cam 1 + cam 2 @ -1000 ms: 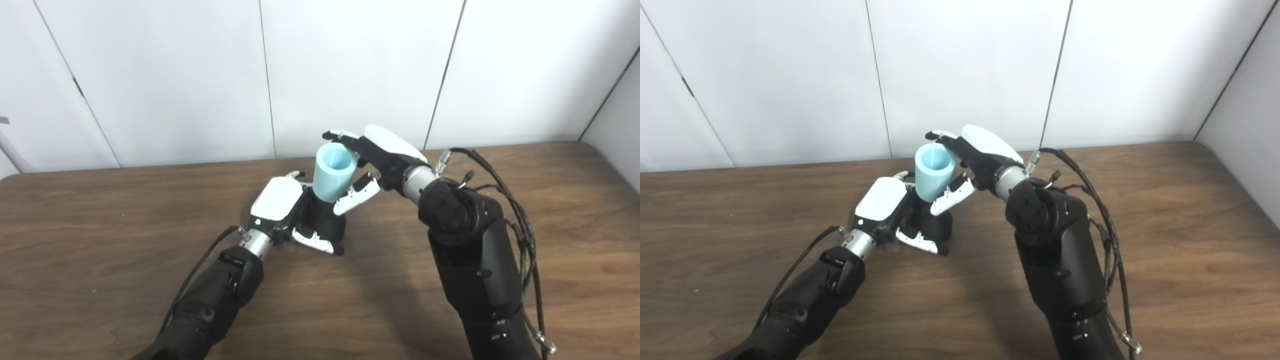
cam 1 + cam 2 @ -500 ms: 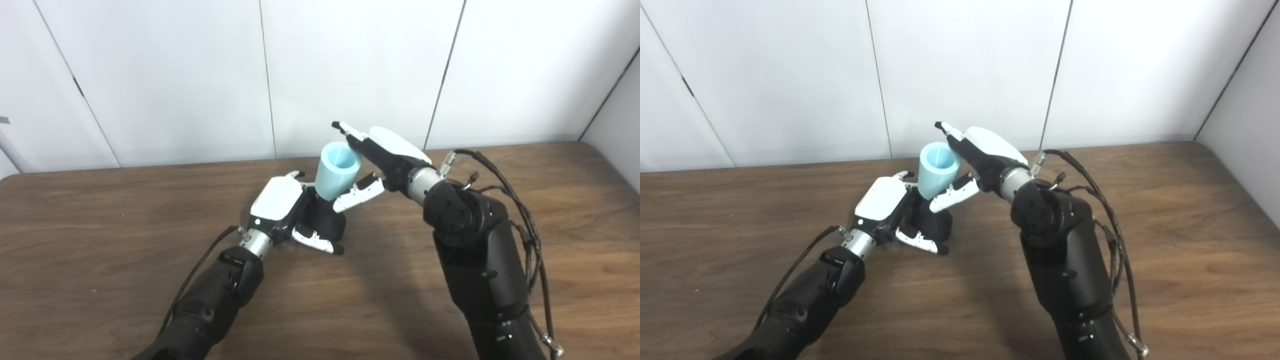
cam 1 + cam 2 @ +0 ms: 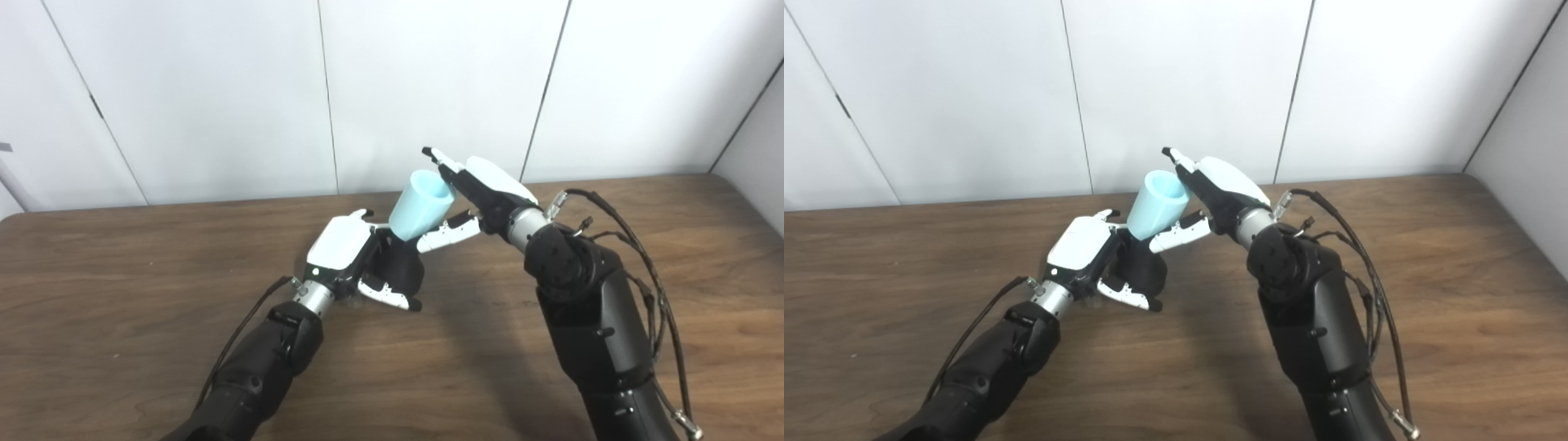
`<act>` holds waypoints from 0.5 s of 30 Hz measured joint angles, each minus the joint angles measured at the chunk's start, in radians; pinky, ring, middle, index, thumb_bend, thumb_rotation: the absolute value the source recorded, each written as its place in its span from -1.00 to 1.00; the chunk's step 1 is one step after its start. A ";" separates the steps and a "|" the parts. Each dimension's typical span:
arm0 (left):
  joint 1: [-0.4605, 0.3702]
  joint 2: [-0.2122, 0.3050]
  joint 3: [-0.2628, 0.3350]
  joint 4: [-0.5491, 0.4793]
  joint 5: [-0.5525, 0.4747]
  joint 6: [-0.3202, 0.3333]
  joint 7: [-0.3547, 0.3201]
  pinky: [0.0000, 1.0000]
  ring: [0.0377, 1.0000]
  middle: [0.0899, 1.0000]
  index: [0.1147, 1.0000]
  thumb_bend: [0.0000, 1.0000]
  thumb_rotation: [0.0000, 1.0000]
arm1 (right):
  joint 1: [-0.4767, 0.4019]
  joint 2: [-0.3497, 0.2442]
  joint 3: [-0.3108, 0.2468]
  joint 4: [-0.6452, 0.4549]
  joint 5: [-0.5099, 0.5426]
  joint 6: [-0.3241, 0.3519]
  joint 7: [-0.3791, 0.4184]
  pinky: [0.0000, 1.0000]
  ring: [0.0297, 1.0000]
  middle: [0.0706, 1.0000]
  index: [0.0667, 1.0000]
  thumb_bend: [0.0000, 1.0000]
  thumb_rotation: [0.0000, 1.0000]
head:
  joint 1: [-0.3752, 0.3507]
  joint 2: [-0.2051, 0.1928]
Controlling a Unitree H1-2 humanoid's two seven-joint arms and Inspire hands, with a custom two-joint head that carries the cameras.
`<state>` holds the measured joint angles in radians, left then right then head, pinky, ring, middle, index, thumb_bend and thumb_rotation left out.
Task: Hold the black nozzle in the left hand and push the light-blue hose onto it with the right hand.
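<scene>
Where the left eye view is compared with the pictures of a second and half a second before, a change is recorded at the right hand [image 3: 474,199]: its fingers, formerly wrapped over the rim of the light-blue hose [image 3: 419,205], are now extended and apart, with only the fingertips near the rim and the thumb lying beside the lower wall. Whether contact is kept cannot be told. The hose is now tilted, its open mouth leaning towards the right hand, while its narrow end is seated at the top of the black nozzle [image 3: 401,272]. The nozzle is held against the tabletop [image 3: 122,275] by the left hand [image 3: 346,260], whose fingers are clamped around it, unchanged.

In the right eye view the same is confirmed: the right hand [image 3: 1219,196] is seen spread, the hose [image 3: 1157,205] leaning, and the left hand [image 3: 1084,251] closed on the nozzle [image 3: 1142,272]. It is judged that release has begun, yet the tilt suggests the hose is not squarely seated; the joint is to be regarded as doubtful.
</scene>
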<state>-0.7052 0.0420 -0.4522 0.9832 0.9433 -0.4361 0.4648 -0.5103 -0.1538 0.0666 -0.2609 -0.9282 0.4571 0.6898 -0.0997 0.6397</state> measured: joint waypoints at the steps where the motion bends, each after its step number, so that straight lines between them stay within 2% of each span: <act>1: 0.000 0.000 0.000 0.001 0.000 0.000 0.000 0.79 -0.08 -0.31 -0.09 0.00 -1.00 | 0.000 0.000 0.000 0.006 0.007 0.000 -0.011 1.00 1.00 1.00 1.00 1.00 0.01 | 0.000 0.000; 9: -0.010 -0.005 0.000 0.021 0.000 0.000 0.006 0.76 -0.13 -0.29 -0.07 0.00 -1.00 | 0.005 -0.003 0.001 0.038 0.047 0.000 -0.070 0.94 1.00 1.00 1.00 1.00 0.05 | -0.002 0.000; 15: -0.011 -0.006 0.000 0.021 0.000 0.000 0.007 0.79 -0.12 -0.27 -0.06 0.00 -1.00 | 0.015 -0.006 0.006 0.042 0.061 0.000 -0.075 0.91 1.00 1.00 1.00 1.00 0.07 | -0.008 0.000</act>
<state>-0.7166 0.0362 -0.4520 1.0043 0.9433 -0.4360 0.4713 -0.4954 -0.1603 0.0725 -0.2189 -0.8669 0.4567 0.6151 -0.1074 0.6397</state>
